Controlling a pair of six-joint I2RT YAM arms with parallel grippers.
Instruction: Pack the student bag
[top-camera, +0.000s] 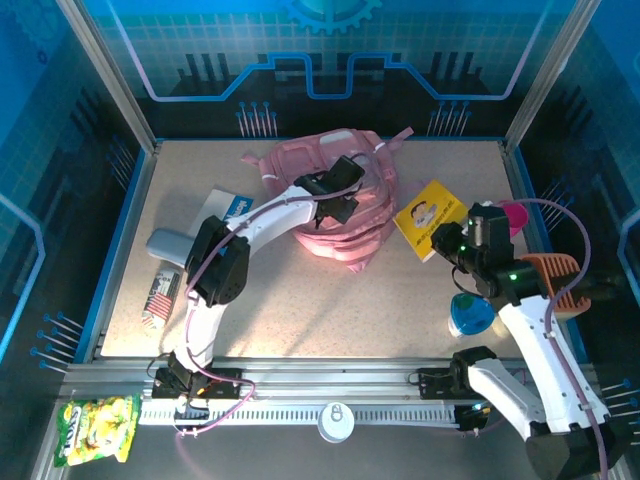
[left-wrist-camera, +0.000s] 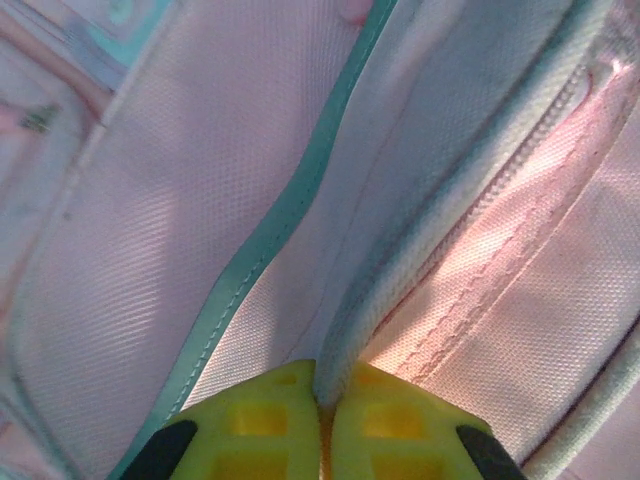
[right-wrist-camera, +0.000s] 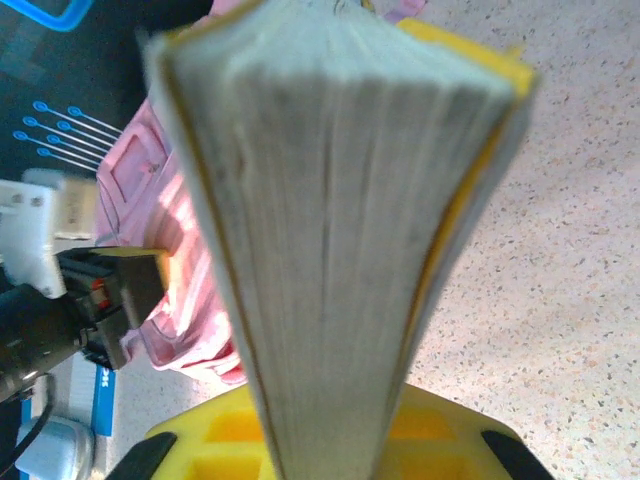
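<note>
Left gripper (left-wrist-camera: 322, 410): fingers together, pinching a pale piped edge of the bag (left-wrist-camera: 180, 220). Pink fabric panels lie on both sides of the pinch.

Right gripper (right-wrist-camera: 330, 455): clamped on a yellow book (right-wrist-camera: 330, 200), page edges towards the wrist camera. Whether the book touches the table (top-camera: 330, 310) cannot be told.

Top view: the bag lies at the far centre of the table, the book just to its right. A magenta cup (top-camera: 517, 215) stands beyond the right gripper. A grey pouch (top-camera: 168, 245) lies at left, well apart from the bag.
</note>
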